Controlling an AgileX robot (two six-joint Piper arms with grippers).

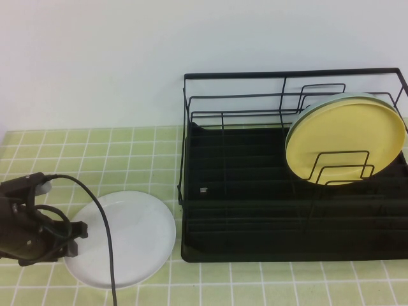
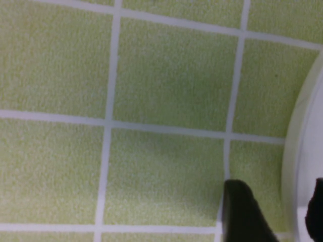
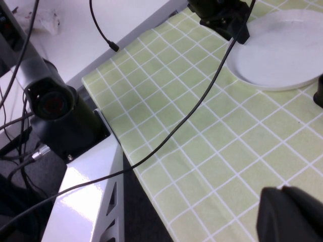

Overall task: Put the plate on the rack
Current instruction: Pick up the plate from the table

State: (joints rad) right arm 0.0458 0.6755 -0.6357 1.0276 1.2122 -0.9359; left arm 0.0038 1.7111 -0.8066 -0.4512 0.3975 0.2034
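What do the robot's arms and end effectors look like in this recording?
The left end effector, at the white plate's left edge, is black, blocky and glossy, with a thin black cable looping from it across the plate. Its fingers are dark and matte with rounded tips. The right end effector, above the green tiled table, appears only as dark rounded finger parts. No markings show.

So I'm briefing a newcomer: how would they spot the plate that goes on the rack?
Start at the black wire rack on the green tiled table. Left of it, the plate lies flat on the tiles, the left pincer at its left rim; the right pincer isn't in the high view. It's plain white; the yellow plate stands in the rack.
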